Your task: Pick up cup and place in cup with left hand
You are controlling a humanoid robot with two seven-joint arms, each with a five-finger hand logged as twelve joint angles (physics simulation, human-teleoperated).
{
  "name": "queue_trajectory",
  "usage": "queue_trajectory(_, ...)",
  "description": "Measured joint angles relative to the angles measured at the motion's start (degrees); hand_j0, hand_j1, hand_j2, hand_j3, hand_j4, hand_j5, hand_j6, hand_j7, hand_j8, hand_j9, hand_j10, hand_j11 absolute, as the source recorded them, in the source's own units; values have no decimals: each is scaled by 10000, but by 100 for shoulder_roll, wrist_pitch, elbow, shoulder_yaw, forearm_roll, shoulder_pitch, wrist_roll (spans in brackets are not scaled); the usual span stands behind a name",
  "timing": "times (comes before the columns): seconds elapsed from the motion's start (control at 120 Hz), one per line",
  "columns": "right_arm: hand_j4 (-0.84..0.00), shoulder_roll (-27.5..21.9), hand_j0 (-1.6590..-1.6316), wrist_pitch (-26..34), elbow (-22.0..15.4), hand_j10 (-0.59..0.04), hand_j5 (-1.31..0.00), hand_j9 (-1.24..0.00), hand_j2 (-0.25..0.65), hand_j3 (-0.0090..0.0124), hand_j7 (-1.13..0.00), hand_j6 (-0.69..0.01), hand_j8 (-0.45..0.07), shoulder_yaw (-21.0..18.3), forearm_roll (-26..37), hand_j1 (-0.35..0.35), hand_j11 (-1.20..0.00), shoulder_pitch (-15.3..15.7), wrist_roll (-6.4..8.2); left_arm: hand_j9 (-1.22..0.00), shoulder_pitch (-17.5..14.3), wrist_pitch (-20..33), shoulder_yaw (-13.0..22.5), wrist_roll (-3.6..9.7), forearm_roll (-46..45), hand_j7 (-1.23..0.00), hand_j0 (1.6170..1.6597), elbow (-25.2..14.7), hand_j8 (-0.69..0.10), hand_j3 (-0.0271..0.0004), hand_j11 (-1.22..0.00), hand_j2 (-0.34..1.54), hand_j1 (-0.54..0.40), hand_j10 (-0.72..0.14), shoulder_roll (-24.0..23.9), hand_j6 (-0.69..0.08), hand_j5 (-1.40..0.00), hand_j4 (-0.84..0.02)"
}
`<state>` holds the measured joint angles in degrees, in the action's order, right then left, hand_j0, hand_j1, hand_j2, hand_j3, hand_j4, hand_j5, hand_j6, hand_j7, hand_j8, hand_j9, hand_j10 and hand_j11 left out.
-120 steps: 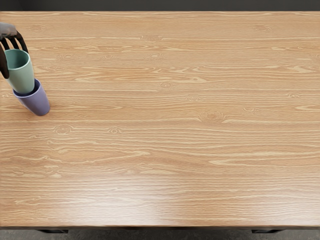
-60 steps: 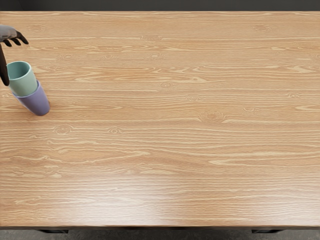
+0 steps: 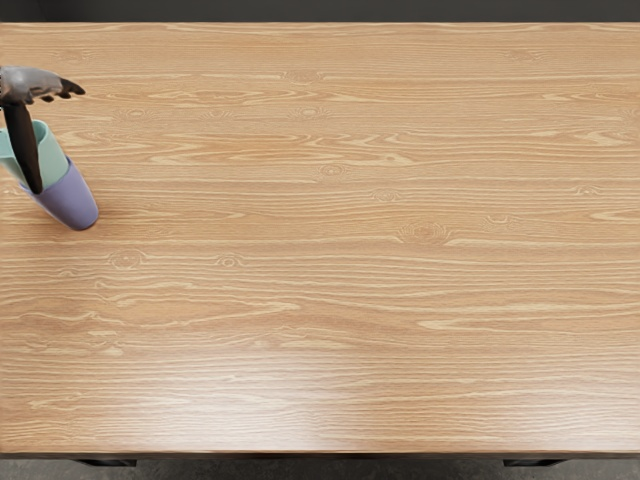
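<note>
Green cup shifted leftward in purple cup, left hand spread, grasping nothing, thumb across green cup, wooden table.

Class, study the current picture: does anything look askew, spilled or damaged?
The green cup sits inside the purple cup, and both look slanted toward the picture's left, with one digit of the left hand across them. The camera angle may cause some of this slant. No spill or damage shows.

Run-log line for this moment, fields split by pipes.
left hand open, thumb in front of green cup | green cup inside purple cup, rim above | right hand not in view
</note>
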<state>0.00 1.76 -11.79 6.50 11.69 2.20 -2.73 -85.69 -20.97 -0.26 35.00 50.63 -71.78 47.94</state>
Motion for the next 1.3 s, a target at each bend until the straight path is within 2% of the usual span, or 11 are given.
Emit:
queue_trajectory(0.15, -239, 0, -16581, 0, 1, -238, -310, -310, -48, 0, -309, -239, -239, 0, 0, -3205, -309, 0, 4, -90, -97, -76, -35, 0, -97, -90, 16580, -36, -138, 0, -88, 46, 3433, -120, -83, -137, -96, -130)
queue_trajectory(0.458, -239, 0, -16581, 0, 1, -239, -310, -310, -48, 0, -310, -239, -239, 0, 0, -3204, -310, 0, 9, -22, -159, -98, -125, 0, -137, -23, 16580, -126, -78, 0, -20, 18, 3487, -60, -577, -82, -27, -69)
queue_trajectory(0.583, -240, 0, -16581, 0, 1, -239, -311, -311, -48, 0, -311, -240, -240, 0, 0, -3204, -311, 0, 15, -13, -136, -105, -269, 0, -174, -14, 16580, -157, -65, 0, -11, 13, 3490, -48, -871, -69, -17, -56)
queue_trajectory(0.717, -240, 0, -16581, 0, 1, -240, -311, -311, -48, 0, -311, -240, -240, 0, 0, -3203, -311, 0, 17, -7, -88, -309, -583, 0, -839, -9, 16580, -165, -57, 0, -6, 10, 3491, -41, -936, -61, -12, -48)
queue_trajectory(0.808, -240, 0, -16581, 0, 1, -239, -310, -310, -48, 0, -310, -240, -240, 0, 0, -3204, -310, 0, 17, -5, 63, -839, -915, 0, -1463, -7, 16581, -176, -49, 0, -4, 8, 3491, -35, -850, -53, -9, -42)
queue_trajectory(0.867, -240, 0, -16581, 0, 1, -239, -311, -311, -48, 0, -310, -240, -240, 0, 0, -3204, -310, 0, 18, -4, 331, -1081, -1198, 0, -1745, -6, 16581, -246, -45, 0, -3, 6, 3491, -32, -832, -49, -8, -39)
queue_trajectory(0.917, -240, 0, -16581, 0, 1, -240, -311, -311, -48, 0, -311, -240, -240, 0, 0, -3204, -311, 0, 16, -4, 433, -1204, -1404, 0, -1911, -5, 16581, -381, -45, 0, -2, 5, 3491, -32, -737, -49, -7, -39)
queue_trajectory(1.042, -240, 0, -16581, 0, 1, -240, -311, -311, -48, 0, -311, -241, -240, 0, 0, -3204, -311, 0, 11, -2, 730, -1344, -1647, 0, -2385, -4, 16581, -931, -39, 0, -1, 3, 3491, -27, 24, -43, -6, -34)
queue_trajectory(1.1, -240, 0, -16581, 3, 1, -239, -311, -311, -49, 0, -311, -240, -240, 0, 0, -3203, -311, 0, 10, -2, 926, -1371, -1704, 0, -2578, -4, 16581, -1222, -39, 0, -1, 4, 3492, -27, 190, -42, -5, -33)
queue_trajectory(1.183, -240, 0, -16581, 5, 1, -239, -311, -311, -49, 0, -311, -240, -240, 0, 0, -3203, -311, 0, 12, -2, 1477, -1390, -1984, 0, -2712, -3, 16581, -1696, -39, 0, -1, 3, 3491, -27, 339, -42, -5, -34)
queue_trajectory(1.3, -240, 0, -16581, 5, 1, -239, -311, -311, -49, 0, -311, -240, -240, 0, 0, -3203, -311, 0, 11, -1, 1833, -1400, -2198, 0, -2791, -3, 16581, -2194, -37, 0, 0, 3, 3492, -26, 692, -41, -5, -32)
